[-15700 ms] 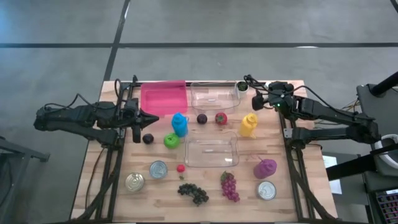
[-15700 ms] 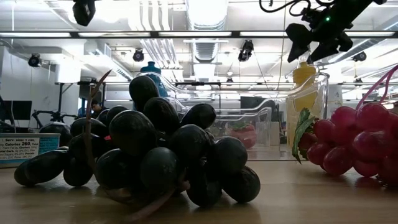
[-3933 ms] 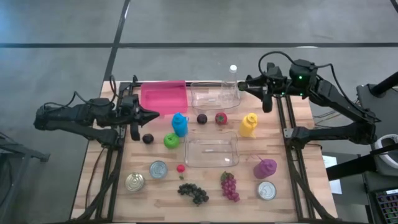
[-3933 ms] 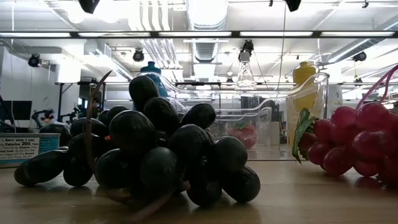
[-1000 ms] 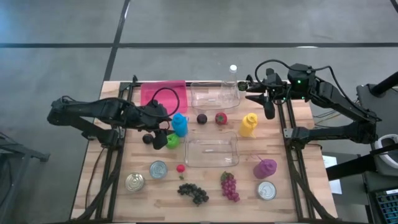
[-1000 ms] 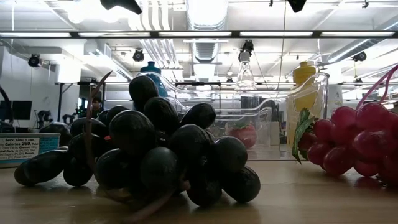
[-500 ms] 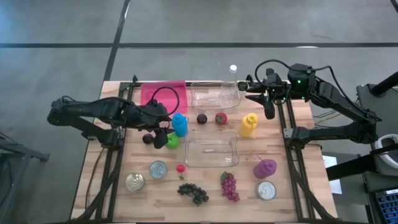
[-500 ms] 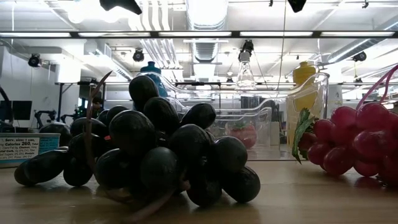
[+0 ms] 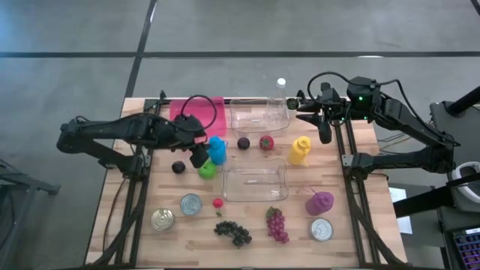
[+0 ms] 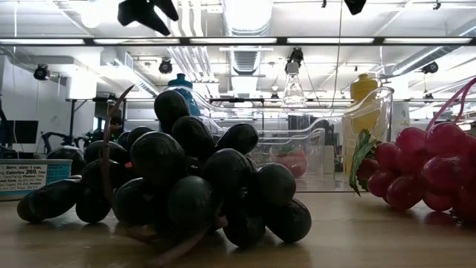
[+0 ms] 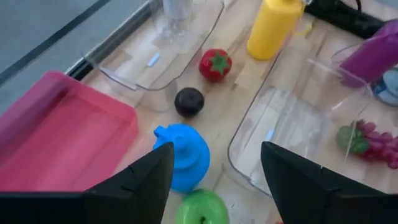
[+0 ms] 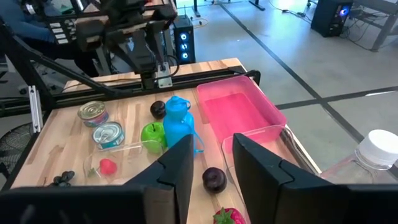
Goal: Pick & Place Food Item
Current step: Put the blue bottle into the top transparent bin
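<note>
A: Left gripper (image 9: 199,156) status?
B: Fingers spread, empty, just beside the blue bottle (image 9: 217,149).
A: Right gripper (image 9: 298,105)?
B: Beyond the clear tray (image 9: 259,114); fingers apart, empty. Green apple (image 9: 207,169) beside the bottle.

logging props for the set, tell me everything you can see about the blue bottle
The blue bottle looks like glossy bright blue plastic, with a rounded body, a narrower cap on top and a small side handle. It stands upright on the wooden table, between the pink tray and the nearer clear container. A green apple sits right beside it. The left gripper hangs close by, jaws open.
</note>
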`<state>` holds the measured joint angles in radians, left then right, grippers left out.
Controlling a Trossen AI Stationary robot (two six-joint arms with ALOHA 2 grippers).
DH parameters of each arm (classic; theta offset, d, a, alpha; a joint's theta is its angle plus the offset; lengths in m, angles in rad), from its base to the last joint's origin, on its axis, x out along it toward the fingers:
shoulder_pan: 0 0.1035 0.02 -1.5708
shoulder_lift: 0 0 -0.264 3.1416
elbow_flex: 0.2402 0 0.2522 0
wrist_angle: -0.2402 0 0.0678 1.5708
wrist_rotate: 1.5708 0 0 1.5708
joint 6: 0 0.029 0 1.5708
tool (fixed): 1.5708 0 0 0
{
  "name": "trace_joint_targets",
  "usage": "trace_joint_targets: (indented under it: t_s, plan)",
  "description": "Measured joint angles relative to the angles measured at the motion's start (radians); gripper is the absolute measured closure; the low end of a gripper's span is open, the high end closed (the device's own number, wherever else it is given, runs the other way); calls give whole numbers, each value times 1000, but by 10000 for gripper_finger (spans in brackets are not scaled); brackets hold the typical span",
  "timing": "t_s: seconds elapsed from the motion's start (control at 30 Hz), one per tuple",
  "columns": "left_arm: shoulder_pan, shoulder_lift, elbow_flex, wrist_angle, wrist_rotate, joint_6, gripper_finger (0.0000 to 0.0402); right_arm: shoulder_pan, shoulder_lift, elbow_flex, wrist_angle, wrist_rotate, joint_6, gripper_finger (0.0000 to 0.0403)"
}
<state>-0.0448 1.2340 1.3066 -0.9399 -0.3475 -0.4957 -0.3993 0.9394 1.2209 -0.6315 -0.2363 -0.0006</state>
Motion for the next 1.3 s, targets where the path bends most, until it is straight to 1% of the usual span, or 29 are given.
trace_joint_targets:
  t_s: [0.1, 0.17, 0.3, 0.47, 0.53, 0.67, 0.77, 0.87, 1.07, 1.3]
  plan:
    - [0, 0, -33, 9, 0, 20, 142, 0, 0, 0, 0, 0, 0, 286]
    - [2, -2, -57, 23, -1, 22, 127, 0, 0, 0, 0, 0, 0, 284]
    - [9, -5, -110, 50, -8, 23, 82, 0, 0, 0, 0, 0, 0, 279]
    - [12, -5, -221, 163, -8, 24, 18, 0, 0, 0, 0, 0, 0, 273]
    - [16, -5, -266, 205, -9, 28, 6, 0, 0, 0, 0, 0, 0, 272]
    - [27, -10, -345, 335, -12, 74, 14, 0, 0, 0, 0, 0, 0, 270]
    - [43, -20, -385, 397, -12, 96, 10, 0, 0, 0, 0, 0, 0, 275]
    - [65, -23, -400, 402, -13, 96, 3, 0, 0, 0, 0, 0, 0, 280]
    - [96, -23, -418, 421, -12, 97, 6, 0, 0, 0, 0, 0, 0, 290]
    - [111, -22, -469, 515, -12, 95, 6, 0, 0, 0, 0, 0, 0, 300]
